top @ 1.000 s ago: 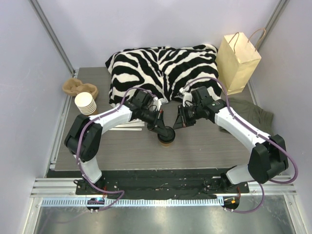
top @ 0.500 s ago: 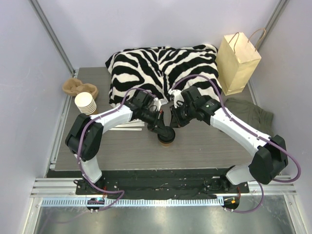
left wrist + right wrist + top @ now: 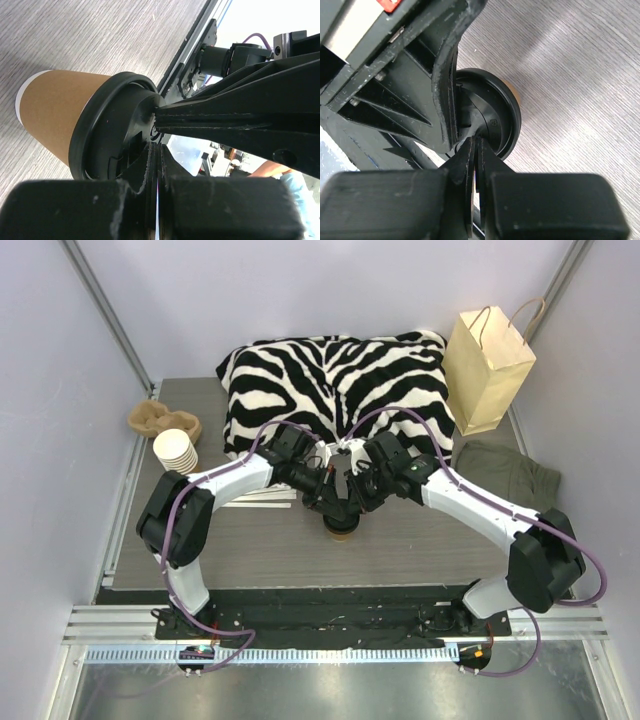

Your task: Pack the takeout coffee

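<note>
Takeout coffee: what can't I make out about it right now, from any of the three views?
- Top external: the takeout coffee has its lid partly hidden under the left gripper and right gripper; only the lid's front and some cup wall show.
- Left wrist: the lid's near rim is behind that gripper's own fingers.
- Right wrist: the cup body is almost all behind its lid; the left gripper covers the lid's left side.
- Top external: the inside of the paper bag is out of sight.
</note>
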Tool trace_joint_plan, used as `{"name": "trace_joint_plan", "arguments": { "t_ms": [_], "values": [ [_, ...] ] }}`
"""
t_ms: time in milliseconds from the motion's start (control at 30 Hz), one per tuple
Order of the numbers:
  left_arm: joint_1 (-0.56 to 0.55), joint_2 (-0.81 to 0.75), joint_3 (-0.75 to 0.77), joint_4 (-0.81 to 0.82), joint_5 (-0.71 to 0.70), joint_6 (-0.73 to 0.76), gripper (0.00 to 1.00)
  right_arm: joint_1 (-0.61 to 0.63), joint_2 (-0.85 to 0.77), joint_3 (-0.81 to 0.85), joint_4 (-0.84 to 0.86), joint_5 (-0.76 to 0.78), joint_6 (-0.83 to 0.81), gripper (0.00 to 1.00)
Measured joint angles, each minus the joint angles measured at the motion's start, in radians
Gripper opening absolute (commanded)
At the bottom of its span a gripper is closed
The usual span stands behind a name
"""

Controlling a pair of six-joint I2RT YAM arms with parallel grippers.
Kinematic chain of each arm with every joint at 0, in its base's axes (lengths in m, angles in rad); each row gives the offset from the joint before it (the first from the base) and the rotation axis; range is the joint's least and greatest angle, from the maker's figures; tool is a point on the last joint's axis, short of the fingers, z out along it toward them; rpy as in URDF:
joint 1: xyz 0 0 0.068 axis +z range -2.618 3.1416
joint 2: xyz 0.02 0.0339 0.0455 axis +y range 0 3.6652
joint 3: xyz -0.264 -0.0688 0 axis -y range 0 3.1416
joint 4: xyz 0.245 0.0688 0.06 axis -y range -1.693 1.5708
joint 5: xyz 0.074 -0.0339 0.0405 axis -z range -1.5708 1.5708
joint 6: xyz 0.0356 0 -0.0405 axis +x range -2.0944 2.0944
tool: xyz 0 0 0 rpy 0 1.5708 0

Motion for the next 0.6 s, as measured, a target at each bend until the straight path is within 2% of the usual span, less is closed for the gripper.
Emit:
{"name": "trace_joint_plan", "arguments": {
  "t_ms": [167, 400, 600],
  "values": [
    [0.002, 0.003, 0.009, -0.014, -0.001, 0.008, 0.0, -0.003, -0.002, 0.033, -0.045, -0.011, 0.001, 0.07],
    [0.002, 0.004, 0.013, -0.021, 0.0, 0.023, 0.0, -0.011, -0.002, 0.179, -0.064, -0.028, 0.005, 0.07],
    [0.002, 0.004, 0.017, -0.03, -0.001, 0.03, 0.0, -0.013, 0.017, 0.153, -0.042, -0.026, 0.006, 0.07]
  ]
}}
